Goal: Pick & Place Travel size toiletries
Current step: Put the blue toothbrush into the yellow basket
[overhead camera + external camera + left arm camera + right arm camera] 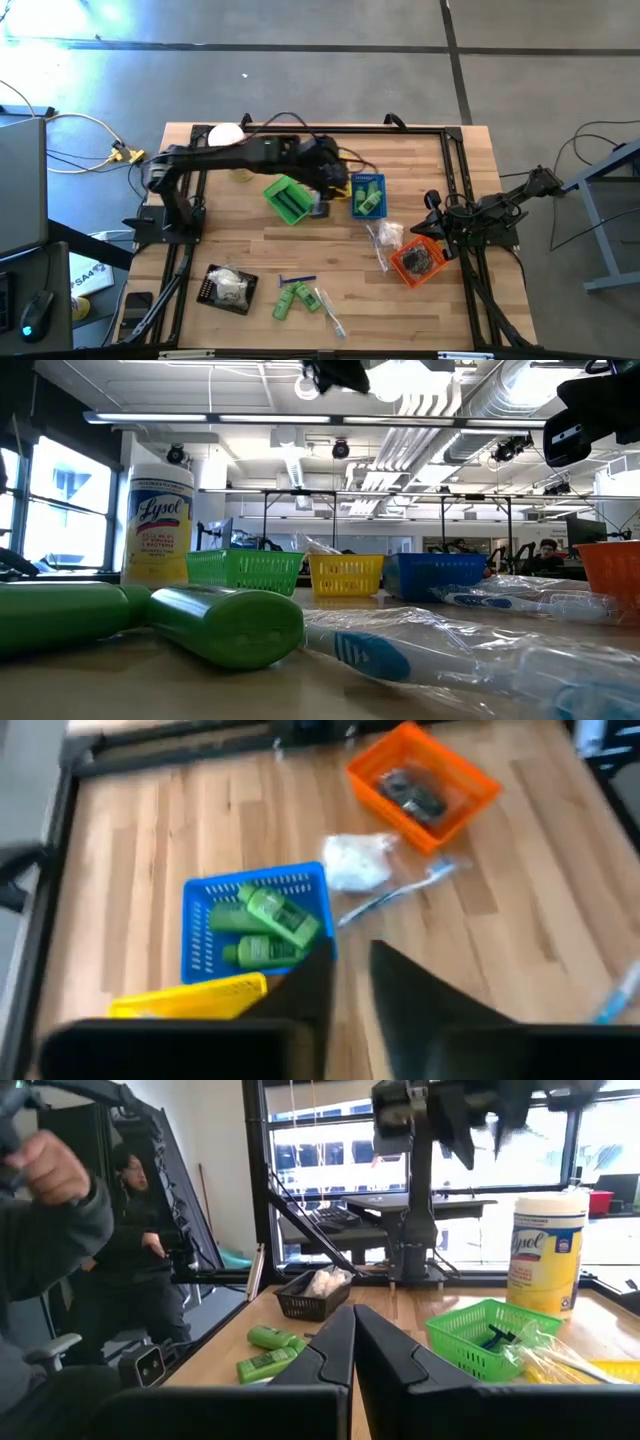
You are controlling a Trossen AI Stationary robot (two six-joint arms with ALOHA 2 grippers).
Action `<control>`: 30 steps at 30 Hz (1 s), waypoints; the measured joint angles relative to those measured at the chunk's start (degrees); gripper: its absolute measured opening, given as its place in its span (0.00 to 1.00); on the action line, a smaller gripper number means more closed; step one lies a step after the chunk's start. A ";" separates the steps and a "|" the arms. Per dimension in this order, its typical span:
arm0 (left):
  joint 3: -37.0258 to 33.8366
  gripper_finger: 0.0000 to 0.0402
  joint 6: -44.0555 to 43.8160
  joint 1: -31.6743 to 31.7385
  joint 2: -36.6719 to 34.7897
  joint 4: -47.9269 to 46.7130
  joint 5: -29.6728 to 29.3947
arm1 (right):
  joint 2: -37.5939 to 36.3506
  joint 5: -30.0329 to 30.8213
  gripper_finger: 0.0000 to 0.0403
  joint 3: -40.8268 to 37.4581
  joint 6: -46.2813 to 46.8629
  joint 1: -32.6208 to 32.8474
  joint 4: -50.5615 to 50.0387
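Whether the left gripper (345,990) is open or closed cannot be told; it hangs above the baskets in the middle of the counter (500,920), and nothing is seen held in it. Just beneath it lies the blue basket (200,920), in which green bottles (275,915) are already placed, with the yellow basket (190,1000) beside it. A little beyond, a white wrapped packet (355,860) and a wrapped toothbrush (395,895) lie loose on bare wood, short of the orange basket (470,790). The packet is judged light, soft and crinkly, best pinched across its bulk. The toothbrush is judged thin and slippery in its film, best taken across the handle's middle. Open wood is left around both for a descent. Well apart, by the counter's front edge, loose green bottles (295,298) are judged light, stiff and apt to roll. They are best gripped across the body. The right gripper (352,1345) waits closed and empty at the counter's right side
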 joint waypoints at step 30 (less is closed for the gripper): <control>-66.87 0.00 -4.66 -0.15 -73.21 25.90 -0.90 | 0.02 0.00 0.01 0.00 0.15 0.00 -0.06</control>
